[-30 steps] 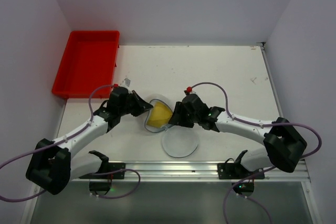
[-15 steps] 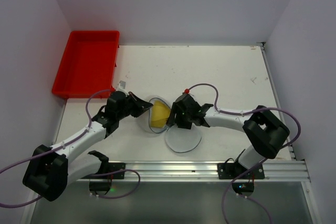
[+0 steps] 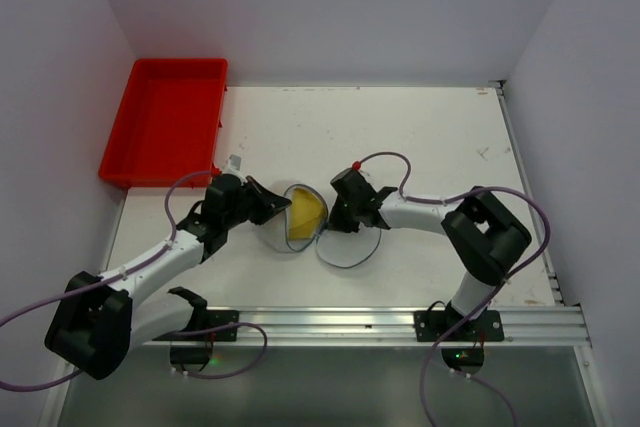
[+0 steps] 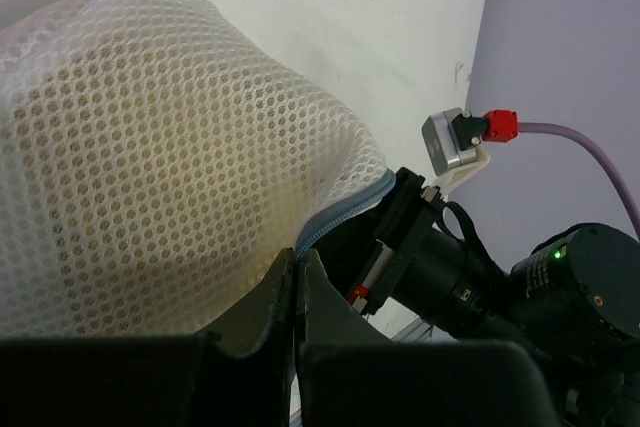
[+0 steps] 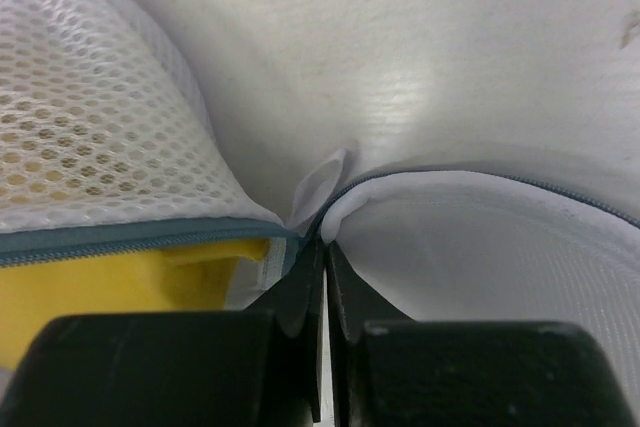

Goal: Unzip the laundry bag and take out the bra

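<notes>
The laundry bag (image 3: 300, 215) of white mesh lies unzipped mid-table. Its round lid (image 3: 347, 248) is folded out flat toward the near edge. A yellow bra (image 3: 307, 214) shows inside the opening, and again in the right wrist view, bra (image 5: 110, 292), under the grey zip (image 5: 130, 240). My left gripper (image 3: 282, 209) is shut on the bag's zipped rim (image 4: 335, 219) on its left side, mesh (image 4: 150, 147) filling that view. My right gripper (image 3: 327, 225) is shut on the seam where lid (image 5: 480, 247) and body meet, its fingertips (image 5: 345, 272) pressed together there.
A red rectangular tray (image 3: 170, 127) stands at the back left, partly off the table's left edge. The white table (image 3: 420, 137) stretches behind and to the right of the bag. A metal rail (image 3: 330, 322) runs along the near edge.
The right gripper drew in toward the bag's hinge and closed on the seam. The lid shifted slightly back. The left gripper kept its hold.
</notes>
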You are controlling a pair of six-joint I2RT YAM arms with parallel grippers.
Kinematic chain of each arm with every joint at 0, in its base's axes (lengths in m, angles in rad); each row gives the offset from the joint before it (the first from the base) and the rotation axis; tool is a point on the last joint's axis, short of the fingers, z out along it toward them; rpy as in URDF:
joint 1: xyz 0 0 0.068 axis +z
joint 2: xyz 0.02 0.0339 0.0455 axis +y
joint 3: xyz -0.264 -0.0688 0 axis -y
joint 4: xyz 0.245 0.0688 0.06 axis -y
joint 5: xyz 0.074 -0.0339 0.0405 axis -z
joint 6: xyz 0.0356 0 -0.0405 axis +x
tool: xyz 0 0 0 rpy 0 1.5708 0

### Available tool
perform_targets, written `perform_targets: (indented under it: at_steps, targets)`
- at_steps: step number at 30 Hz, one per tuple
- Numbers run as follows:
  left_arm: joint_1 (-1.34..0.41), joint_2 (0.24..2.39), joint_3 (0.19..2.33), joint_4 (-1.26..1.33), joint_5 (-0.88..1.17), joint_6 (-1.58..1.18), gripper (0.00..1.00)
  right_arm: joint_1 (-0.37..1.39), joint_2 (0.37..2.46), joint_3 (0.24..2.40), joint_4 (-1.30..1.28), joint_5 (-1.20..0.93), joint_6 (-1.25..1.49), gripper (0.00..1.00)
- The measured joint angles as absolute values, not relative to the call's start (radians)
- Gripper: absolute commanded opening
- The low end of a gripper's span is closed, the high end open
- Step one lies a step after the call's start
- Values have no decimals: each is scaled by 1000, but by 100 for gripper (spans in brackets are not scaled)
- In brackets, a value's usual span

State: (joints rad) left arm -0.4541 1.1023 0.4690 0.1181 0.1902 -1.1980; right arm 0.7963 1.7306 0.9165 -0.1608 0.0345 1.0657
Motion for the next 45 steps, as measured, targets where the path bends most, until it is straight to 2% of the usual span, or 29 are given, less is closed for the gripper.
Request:
perform_targets:
  at_steps: [3, 6, 7, 9, 12, 13, 16, 18, 23, 27, 33, 38, 45]
  targets:
    - [-454, 1102, 469, 111, 191, -1178, 2, 767, 1727, 916, -159, 37, 1050, 0]
    - [-455, 1102, 485, 65, 188, -1134, 18, 749, 1691, 896, -165, 59, 1009, 0]
    - [-455, 1102, 499, 42, 185, -1114, 28, 745, 1664, 884, -172, 68, 992, 0]
    - [-455, 1102, 544, -17, 175, -1069, 34, 744, 1591, 865, -192, 89, 950, 0]
    - [-457, 1104, 633, -113, 149, -995, 53, 746, 1476, 862, -213, 114, 894, 0]
    - [-457, 1104, 669, -148, 133, -966, 68, 746, 1436, 863, -213, 117, 875, 0]
    - [-459, 1104, 777, -247, 86, -888, 89, 746, 1359, 866, -209, 117, 835, 0]
    - [-459, 1103, 844, -313, 46, -844, 91, 746, 1337, 870, -209, 113, 812, 0]
    - [-471, 1100, 979, -445, -22, -770, 75, 746, 1332, 871, -206, 94, 770, 0]
    - [-585, 1147, 1058, -491, -56, -750, 75, 749, 1329, 871, -206, 90, 752, 0]
    - [-791, 1413, 1188, -539, -110, -726, 75, 752, 1304, 871, -208, 90, 734, 0]
    - [-821, 1559, 1228, -590, -165, -709, 75, 753, 1289, 871, -209, 87, 730, 0]
    - [-829, 1632, 1276, -625, -220, -691, 73, 754, 1276, 871, -209, 87, 725, 0]
